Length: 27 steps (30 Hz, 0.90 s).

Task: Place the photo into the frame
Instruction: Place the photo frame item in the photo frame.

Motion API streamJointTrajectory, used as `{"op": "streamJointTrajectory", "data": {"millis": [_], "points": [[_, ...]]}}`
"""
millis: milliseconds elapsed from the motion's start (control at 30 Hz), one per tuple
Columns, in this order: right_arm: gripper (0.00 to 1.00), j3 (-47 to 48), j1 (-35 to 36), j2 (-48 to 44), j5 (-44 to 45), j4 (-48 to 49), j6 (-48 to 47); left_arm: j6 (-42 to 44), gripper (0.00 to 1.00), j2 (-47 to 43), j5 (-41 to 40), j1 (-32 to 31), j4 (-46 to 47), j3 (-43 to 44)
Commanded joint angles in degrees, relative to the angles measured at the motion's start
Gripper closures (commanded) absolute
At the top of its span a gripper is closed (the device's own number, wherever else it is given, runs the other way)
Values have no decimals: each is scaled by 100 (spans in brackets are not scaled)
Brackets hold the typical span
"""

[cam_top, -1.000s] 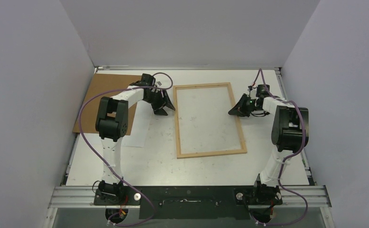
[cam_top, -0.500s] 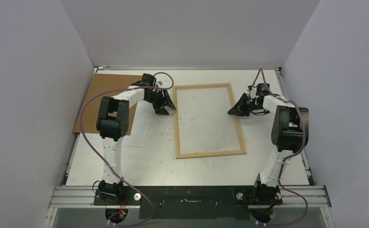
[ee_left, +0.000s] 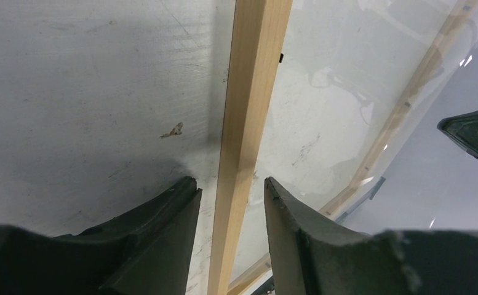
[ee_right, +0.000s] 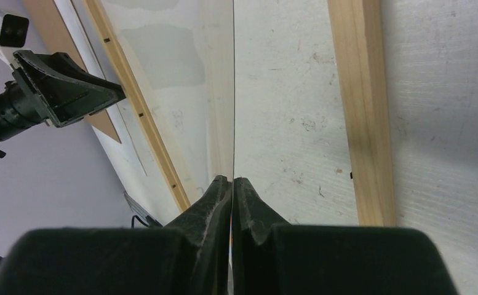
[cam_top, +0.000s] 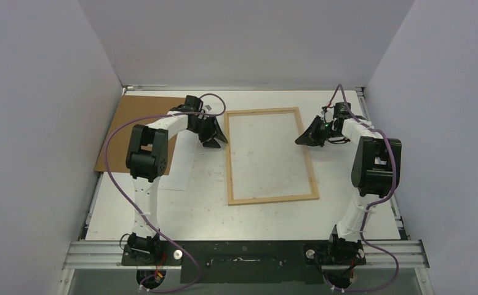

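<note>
The frame of thin light wood lies flat mid-table. My left gripper is open astride its left strip, a gap showing on each side of the wood; its tips sit low over the table. My right gripper is just inside the right strip, shut on a clear sheet. The clear sheet appears there nearly edge-on, running away from the pads, with a sliver of colour between them. From above I cannot separate it from the pale area inside the frame.
A brown hardboard panel lies at the far left, with a white paper sheet beside it under the left arm. Lilac walls close in the table on three sides. The right gripper shows across the frame in the left wrist view.
The left jaws have narrowed a little round the frame's left strip. The right gripper has shifted slightly toward the far side, still shut on the sheet. The frame has not moved.
</note>
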Motion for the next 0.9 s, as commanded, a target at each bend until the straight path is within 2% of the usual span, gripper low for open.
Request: {"op": "streamJointTrajectory", "data": {"millis": [0, 167, 500, 800, 867], "points": [[100, 262, -55, -82, -257, -45, 217, 301, 58, 531, -888, -75, -20, -118], [100, 106, -67, -121, -413, 256, 632, 296, 59, 572, -902, -75, -19, -105], [100, -491, -37, -307, -670, 1372, 2051, 288, 59, 626, -946, -84, -48, -56], [100, -736, -13, -518, -639, 1281, 2115, 324, 66, 682, -1135, -77, -142, 99], [87, -734, 64, -570, -650, 1206, 1958, 400, 68, 704, -1227, -67, -220, 178]]}}
